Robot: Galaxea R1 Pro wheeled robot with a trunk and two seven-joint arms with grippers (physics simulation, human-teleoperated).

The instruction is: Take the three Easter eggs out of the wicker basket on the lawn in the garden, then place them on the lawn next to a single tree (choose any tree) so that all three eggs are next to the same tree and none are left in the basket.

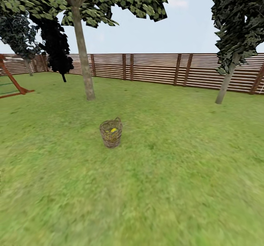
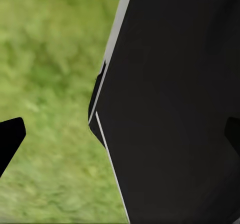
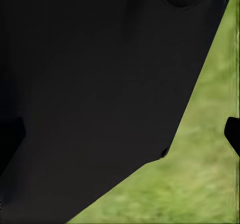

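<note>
The wicker basket [image 1: 111, 133] stands upright on the lawn [image 1: 176, 172] in the middle of the head view, some way ahead of me. A patch of yellow Easter egg [image 1: 113, 130] shows over its rim; how many eggs lie inside I cannot tell. Behind the basket rises the tree [image 1: 83, 59] with the pale mottled trunk. My left gripper [image 2: 120, 136] is open, its dark fingertips [image 2: 10, 139] far apart over grass beside a black panel of my own body. The right gripper [image 3: 120, 134] is open too, one of its fingertips [image 3: 233, 133] showing over grass.
A brown slat fence [image 1: 161, 69] rings the garden at the back. Another pale-trunked tree [image 1: 226, 79] stands at the right, a near-black columnar tree [image 1: 57, 51] at the back left, and a wooden play frame [image 1: 13, 84] at the far left. Open grass surrounds the basket.
</note>
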